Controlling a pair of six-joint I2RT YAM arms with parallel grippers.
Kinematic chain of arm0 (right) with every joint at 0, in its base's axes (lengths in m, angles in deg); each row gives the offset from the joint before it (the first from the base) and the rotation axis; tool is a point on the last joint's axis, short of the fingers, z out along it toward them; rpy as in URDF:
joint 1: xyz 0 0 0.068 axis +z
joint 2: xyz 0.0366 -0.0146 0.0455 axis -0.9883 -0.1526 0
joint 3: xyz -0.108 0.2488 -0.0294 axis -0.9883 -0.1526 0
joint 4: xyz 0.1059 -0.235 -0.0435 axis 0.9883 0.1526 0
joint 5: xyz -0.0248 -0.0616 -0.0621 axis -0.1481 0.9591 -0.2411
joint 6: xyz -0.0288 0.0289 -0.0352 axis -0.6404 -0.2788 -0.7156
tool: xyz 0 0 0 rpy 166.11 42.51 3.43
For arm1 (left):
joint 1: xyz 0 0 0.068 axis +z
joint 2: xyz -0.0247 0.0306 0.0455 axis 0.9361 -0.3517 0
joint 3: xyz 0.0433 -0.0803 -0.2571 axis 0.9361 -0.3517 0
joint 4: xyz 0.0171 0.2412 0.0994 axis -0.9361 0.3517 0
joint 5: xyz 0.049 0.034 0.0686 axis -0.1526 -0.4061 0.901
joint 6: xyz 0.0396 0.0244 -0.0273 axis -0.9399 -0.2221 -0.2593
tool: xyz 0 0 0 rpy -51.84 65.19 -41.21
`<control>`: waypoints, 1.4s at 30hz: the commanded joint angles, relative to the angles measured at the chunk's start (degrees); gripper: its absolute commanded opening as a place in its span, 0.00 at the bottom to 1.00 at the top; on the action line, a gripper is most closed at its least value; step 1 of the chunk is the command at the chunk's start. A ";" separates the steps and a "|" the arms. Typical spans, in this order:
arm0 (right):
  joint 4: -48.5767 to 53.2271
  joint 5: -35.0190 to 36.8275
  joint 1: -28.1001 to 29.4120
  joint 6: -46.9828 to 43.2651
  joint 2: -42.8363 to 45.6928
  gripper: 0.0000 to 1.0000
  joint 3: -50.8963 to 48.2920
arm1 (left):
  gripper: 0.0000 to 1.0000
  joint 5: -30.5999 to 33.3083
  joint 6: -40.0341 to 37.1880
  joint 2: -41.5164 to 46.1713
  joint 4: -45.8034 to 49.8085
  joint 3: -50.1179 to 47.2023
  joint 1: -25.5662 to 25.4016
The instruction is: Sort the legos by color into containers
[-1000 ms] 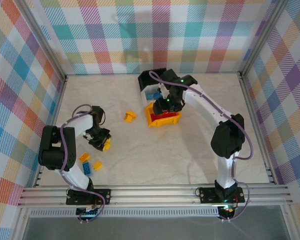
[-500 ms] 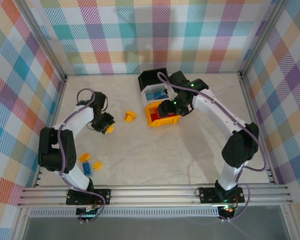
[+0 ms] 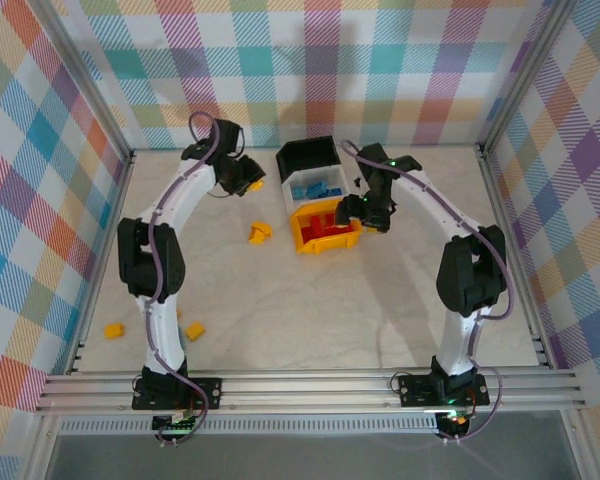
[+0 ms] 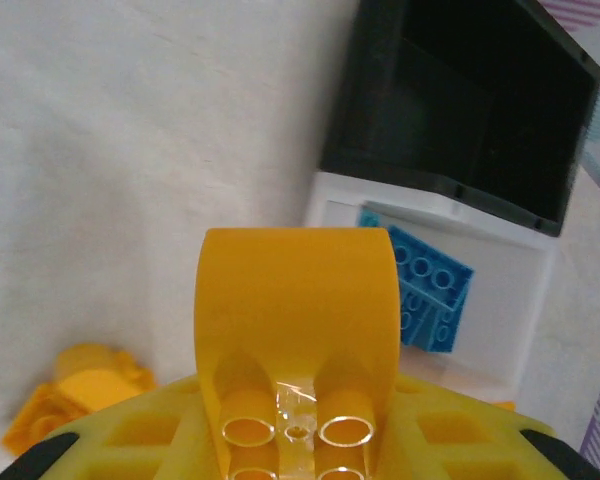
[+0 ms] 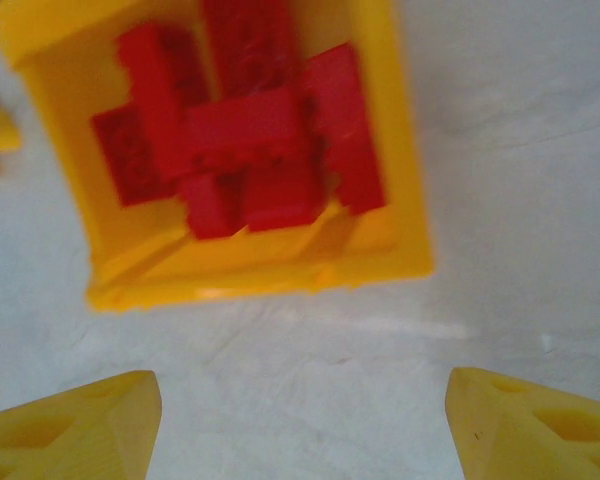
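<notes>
Yellow brick [image 4: 298,320] sat clamped between the jaws of the left tool [image 3: 242,174], which hung over the tabletop [image 3: 400,300] just left of the black bin [image 4: 470,100]. Next to that bin, the white bin [image 4: 536,290] held blue bricks [image 4: 430,290]. Red bricks [image 5: 250,150] lay piled in the yellow bin [image 5: 405,200], just ahead of the right tool [image 5: 300,435], whose jaws stood apart over bare tabletop. One loose yellow brick [image 3: 259,232] lay left of the yellow bin.

Top cam; wrist cams near bins [image 3: 315,243]
</notes>
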 commanded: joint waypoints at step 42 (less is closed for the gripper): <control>-2.68 -1.45 7.46 -24.96 5.19 0.22 -20.03 | 0.37 -8.60 -7.91 -19.32 10.47 25.82 -8.28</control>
